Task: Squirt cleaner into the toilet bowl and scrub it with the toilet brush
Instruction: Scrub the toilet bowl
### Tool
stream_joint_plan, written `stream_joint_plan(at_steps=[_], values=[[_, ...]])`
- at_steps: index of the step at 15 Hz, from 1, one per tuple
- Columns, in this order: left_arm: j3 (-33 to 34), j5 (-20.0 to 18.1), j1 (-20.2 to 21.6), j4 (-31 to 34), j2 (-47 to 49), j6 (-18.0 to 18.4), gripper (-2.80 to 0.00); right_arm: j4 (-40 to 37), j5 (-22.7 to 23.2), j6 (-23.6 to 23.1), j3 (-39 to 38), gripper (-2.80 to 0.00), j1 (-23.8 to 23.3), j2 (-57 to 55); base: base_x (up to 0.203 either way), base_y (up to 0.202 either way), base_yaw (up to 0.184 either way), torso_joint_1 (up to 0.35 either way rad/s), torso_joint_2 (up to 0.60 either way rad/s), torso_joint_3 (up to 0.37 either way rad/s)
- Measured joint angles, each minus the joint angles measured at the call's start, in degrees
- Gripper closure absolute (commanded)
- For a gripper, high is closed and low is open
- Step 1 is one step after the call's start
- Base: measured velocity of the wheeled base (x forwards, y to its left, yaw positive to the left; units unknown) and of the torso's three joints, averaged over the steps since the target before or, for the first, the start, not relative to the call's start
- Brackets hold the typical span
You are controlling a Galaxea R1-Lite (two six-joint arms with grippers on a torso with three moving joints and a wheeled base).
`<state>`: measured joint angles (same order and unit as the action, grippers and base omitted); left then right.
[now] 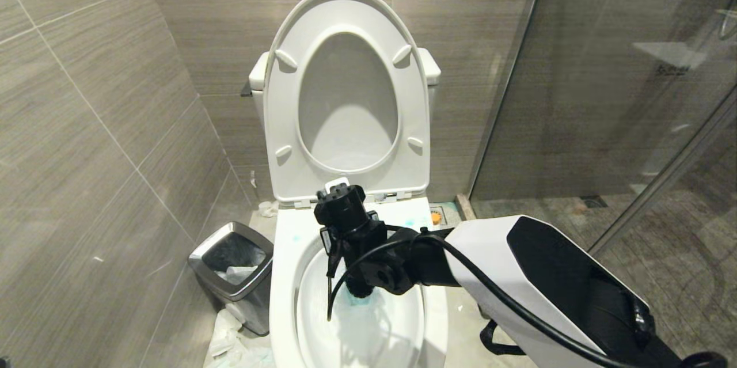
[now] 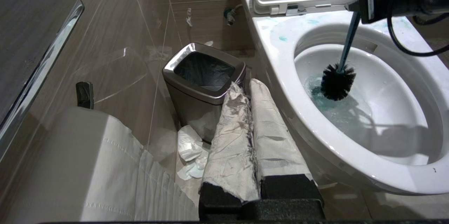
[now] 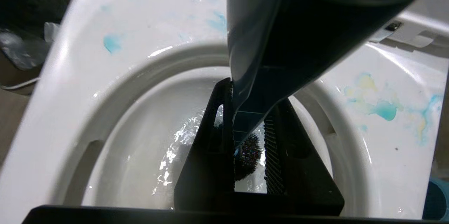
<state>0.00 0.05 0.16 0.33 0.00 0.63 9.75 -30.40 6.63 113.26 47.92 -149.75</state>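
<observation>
You're looking at a bathroom: a glossy white ceramic toilet bowl (image 1: 282, 276) with raised seat fills the frame's centre, against grey-brown tiled walls (image 1: 86, 126). A steel-rimmed dark waste bin (image 1: 233, 276) stands lower left, and a glass shower partition (image 1: 622, 97) fills the right.

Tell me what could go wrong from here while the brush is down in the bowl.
1. The toilet brush has its bristle head in the blue-tinted water; quick strokes could splash the toilet bowl rim, already smeared with cleaner.
2. The right gripper clamps the handle between its fingers; pressing hard on the porcelain might twist it in the grip.
3. A loose black cable hangs from the wrist over the bowl and could dip in.
</observation>
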Motion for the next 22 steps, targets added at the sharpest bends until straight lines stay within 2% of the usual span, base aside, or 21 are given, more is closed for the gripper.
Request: stream_joint_plan(at_steps=[6,13,22], values=[[0.0,-0.1,0.0,0.0,0.0,0.4,0.0,0.1,-0.2,0.0,0.0,0.0,-0.5,-1.7,0.0,0.0,0.0,0.0,0.0,0.0],[0.0,0.0,0.0,0.0,0.0,0.2,0.0,0.0,-3.4,1.1,-1.4,0.0,1.8,5.3,0.0,0.0,0.0,0.003,0.0,0.123],[0.0,-0.1,0.0,0.0,0.0,0.3,0.0,0.0,-1.9,1.2,0.1,0.0,0.5,1.3,0.0,0.0,0.0,0.002,0.0,0.038]])
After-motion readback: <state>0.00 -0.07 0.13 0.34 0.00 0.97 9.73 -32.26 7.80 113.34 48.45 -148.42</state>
